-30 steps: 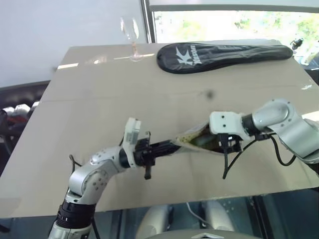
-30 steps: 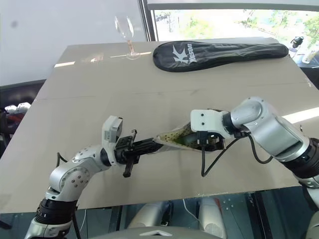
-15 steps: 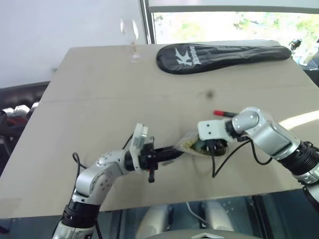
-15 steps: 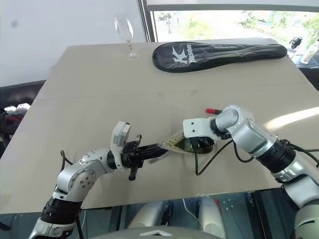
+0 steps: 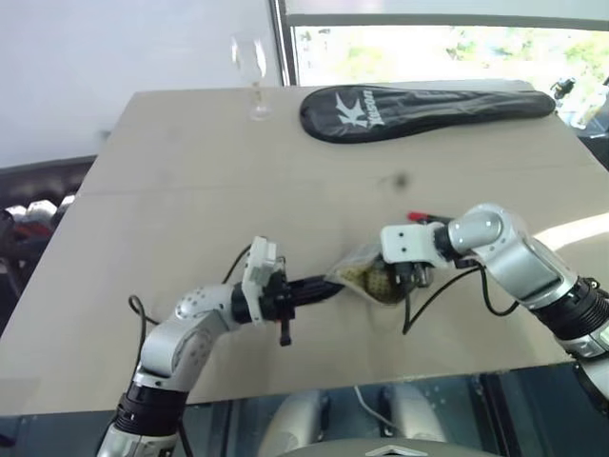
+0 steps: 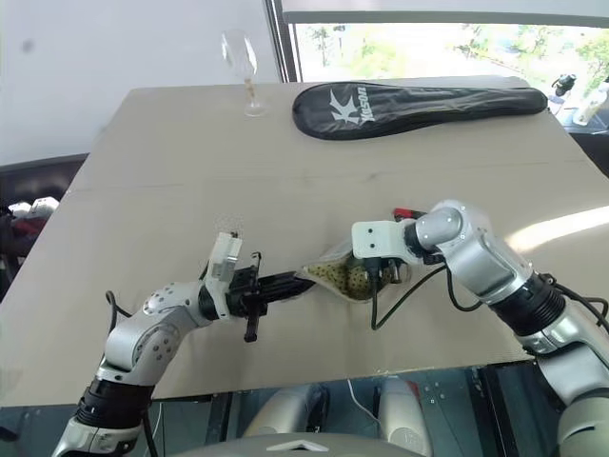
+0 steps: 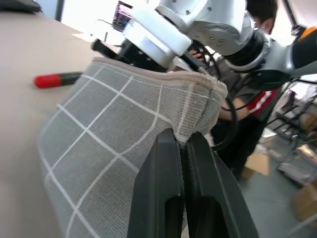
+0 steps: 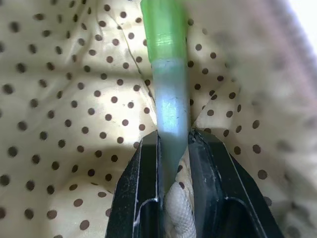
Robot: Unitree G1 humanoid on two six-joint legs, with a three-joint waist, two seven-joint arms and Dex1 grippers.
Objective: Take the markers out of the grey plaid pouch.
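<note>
My left gripper [image 7: 181,144] is clamped on the rim of the pouch [image 7: 124,129], holding it up off the table [image 5: 190,171] near the front edge. My right gripper [image 8: 173,144] is down inside the pouch mouth, against the dotted yellow lining, its fingers [image 8: 143,168] closed on the green marker [image 8: 166,74], pinching its paler barrel. The red marker [image 7: 57,79] lies flat on the table just beyond the pouch, beside my right wrist, out of the pouch. A black racket cover [image 5: 428,100] lies along the far edge, with a wine glass [image 5: 249,67] at the far left corner, both well apart from the pouch.
</note>
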